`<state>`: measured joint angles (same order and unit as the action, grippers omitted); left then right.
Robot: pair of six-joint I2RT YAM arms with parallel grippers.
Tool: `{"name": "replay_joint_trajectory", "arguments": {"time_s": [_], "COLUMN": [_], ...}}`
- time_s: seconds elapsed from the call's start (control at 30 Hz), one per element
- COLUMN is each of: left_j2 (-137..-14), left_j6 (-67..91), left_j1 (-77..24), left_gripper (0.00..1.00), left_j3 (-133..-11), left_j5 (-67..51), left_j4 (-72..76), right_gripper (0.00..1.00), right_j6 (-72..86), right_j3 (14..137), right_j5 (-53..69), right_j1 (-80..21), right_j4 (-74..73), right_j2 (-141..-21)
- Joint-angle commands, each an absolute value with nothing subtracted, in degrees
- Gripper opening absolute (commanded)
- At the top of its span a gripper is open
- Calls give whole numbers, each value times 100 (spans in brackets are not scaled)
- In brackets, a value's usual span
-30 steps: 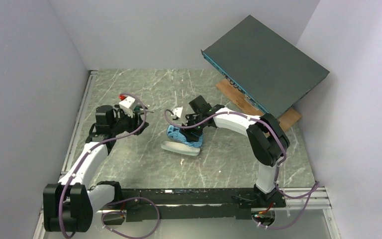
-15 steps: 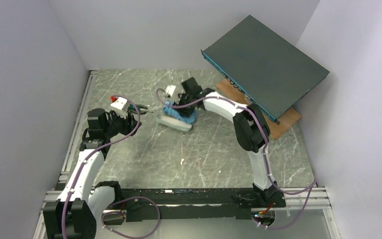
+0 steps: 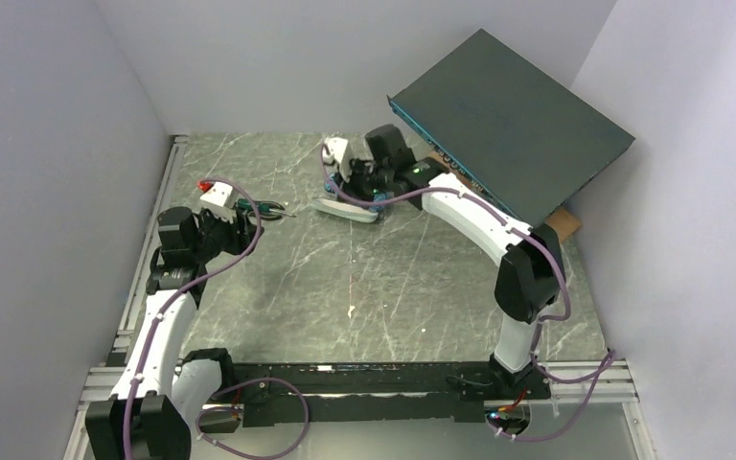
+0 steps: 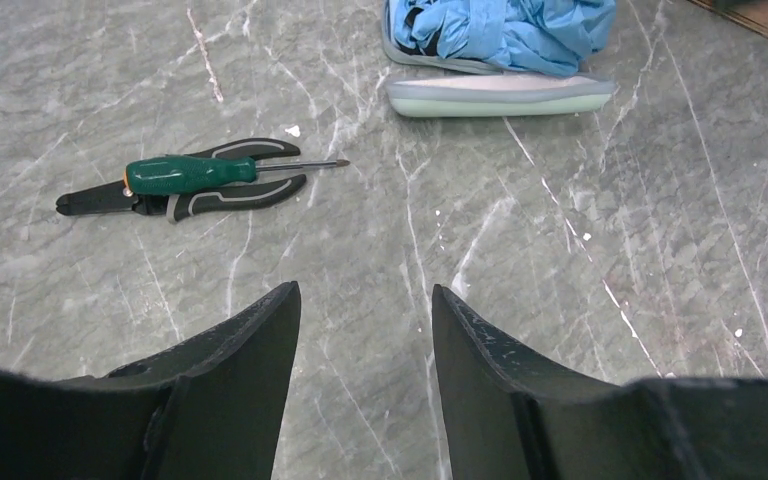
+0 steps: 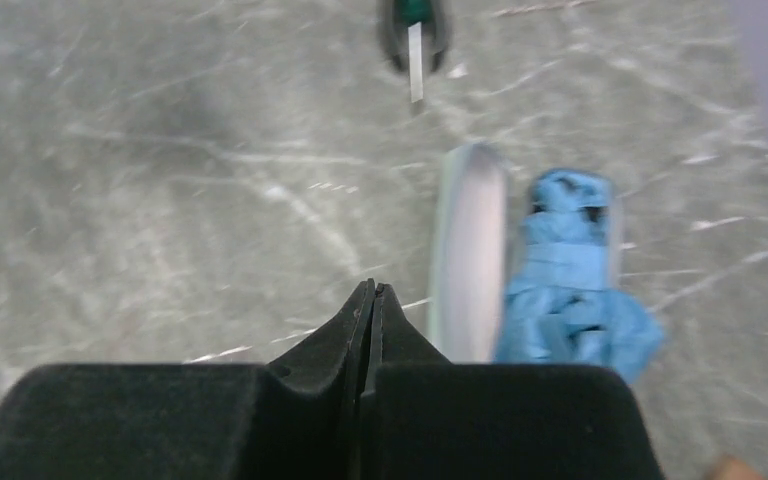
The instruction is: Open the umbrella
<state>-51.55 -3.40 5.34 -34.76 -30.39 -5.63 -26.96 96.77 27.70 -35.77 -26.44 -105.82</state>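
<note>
Here the right arm reaches farther across the desk point(image 3: 393, 287) than it did a second ago, and the umbrella point(image 4: 505, 30) with its pale grey-green case point(image 4: 500, 95) has gone with it, from the middle of the desk to the far part, near the lower edge of the tilted dark-grey box point(image 3: 517, 125). The left arm has drawn back toward the left wall. The right pincer point(image 5: 371, 295), half open a second ago, now has its jaws pressed together on nothing, with the case and the blue bundle lying ahead and to one side of its tips. In the top view the right arm covers most of the umbrella, so little of the blue shows. The left wrist view cuts the umbrella off at the upper edge, and the right wrist view is blurred. The umbrella is folded, a crumpled sky-blue bundle with black showing in its folds, touching the long side of the case; neither shaft nor handle can be made out. The left pincer point(image 4: 364, 292) hangs above bare desk with its jaws partly apart, holding nothing. Beyond it a green-handled screwdriver point(image 4: 192, 172) lies across black-handled pliers point(image 4: 250, 192).
</note>
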Motion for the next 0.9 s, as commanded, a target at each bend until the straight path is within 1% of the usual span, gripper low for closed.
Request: {"name": "replay_joint_trajectory", "arguments": {"time_s": [0.0, 0.07, 0.17, 0.2, 0.23, 0.37, 0.43, 0.53, 0.7, 0.73, 0.77, 0.87], "left_j2": [-4871, -4808, -4770, -4779, -4785, -4828, -4850, -4872, -4917, -4921, -4929, -4954], "left_j6": [-390, -416, -398, -382, -360, -351, -367, -403, -449, -448, -455, -457], "left_j1": [563, 563, 562, 562, 558, 564, 564, 563, 566, 560, 562, 565], "left_gripper": [57, 57, 57, 57, 57, 58, 58, 58, 58, 58, 58, 58], "left_j3": [-3563, -3538, -3494, -3485, -3477, -3479, -3502, -3515, -3533, -3527, -3517, -3490], "left_j5": [-3062, -3086, -3156, -3170, -3172, -3182, -3184, -3175, -3168, -3165, -3164, -3171], "left_j4": [-696, -767, -819, -819, -820, -785, -784, -795, -778, -775, -769, -747], "right_gripper": [4, 14, 32, 41, 47, 62, 62, 59, 61, 62, 66, 70], "right_j6": [-2678, -2541, -2474, -2455, -2432, -2456, -2484, -2598, -2761, -2749, -2723, -2724], "right_j3": [8936, 8985, 9365, 9547, 9775, 10907, 11277, 11675, 11670, 11657, 11649, 11670], "right_j5": [2525, 2237, 1862, 1787, 1741, 1533, 1426, 1410, 1555, 1616, 1643, 1798], "right_j1": [-3735, -3724, -3638, -3573, -3494, -3201, -3119, -3045, -3023, -3023, -3023, -3022], "right_j4": [-2750, -2623, -2454, -2449, -2467, -2679, -2720, -2855, -2938, -2962, -2974, -3096], "right_j2": [-10576, -10617, -10884, -11030, -11191, -11997, -12316, -12721, -13051, -13082, -13126, -13302]}}
